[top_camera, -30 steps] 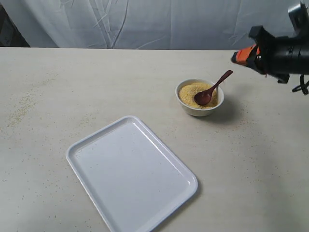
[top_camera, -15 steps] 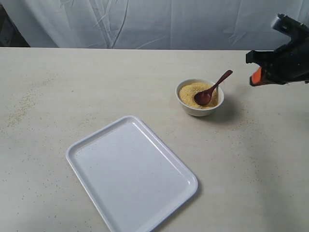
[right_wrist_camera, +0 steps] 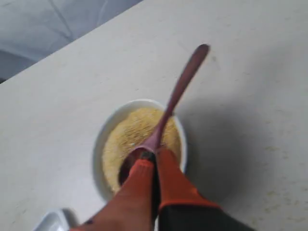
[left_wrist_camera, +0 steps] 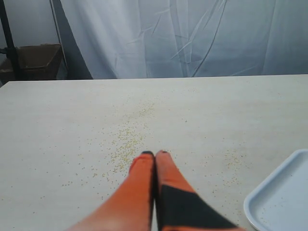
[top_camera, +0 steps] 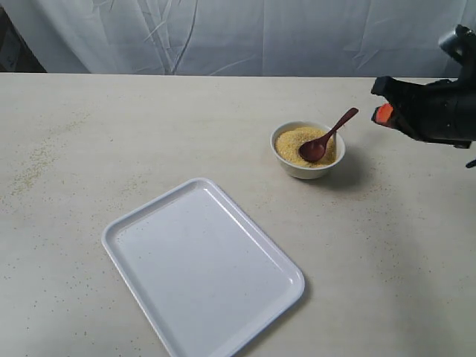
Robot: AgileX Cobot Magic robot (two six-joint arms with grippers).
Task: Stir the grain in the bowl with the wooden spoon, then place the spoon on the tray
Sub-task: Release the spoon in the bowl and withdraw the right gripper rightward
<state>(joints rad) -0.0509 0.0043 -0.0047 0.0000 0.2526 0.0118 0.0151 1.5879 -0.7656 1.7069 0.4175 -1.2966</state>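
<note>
The white bowl point(top_camera: 305, 169) stands right of the table's middle, filled with yellow grain point(top_camera: 290, 141). The dark wooden spoon point(top_camera: 328, 136) rests in it, head in the grain, handle leaning up over the right rim. My right gripper point(top_camera: 381, 114) hovers shut just right of the handle's tip, apart from it and holding nothing. In the right wrist view its fingertips point(right_wrist_camera: 144, 161) overlap the spoon point(right_wrist_camera: 180, 89), the grain point(right_wrist_camera: 130, 132) and the bowl point(right_wrist_camera: 98, 149). The white tray point(top_camera: 202, 268) lies empty at the front. My left gripper point(left_wrist_camera: 155, 155) is shut over bare table, out of the exterior view.
Loose grains are scattered on the table at the left point(top_camera: 30, 167), also under my left gripper as spilled grains point(left_wrist_camera: 127, 139). A tray corner point(left_wrist_camera: 284, 192) shows beside the left gripper. A white curtain hangs behind the table's far edge.
My right gripper dropped lower and away to the right, then came back a little toward the spoon handle. The spoon, bowl and tray have not moved.
</note>
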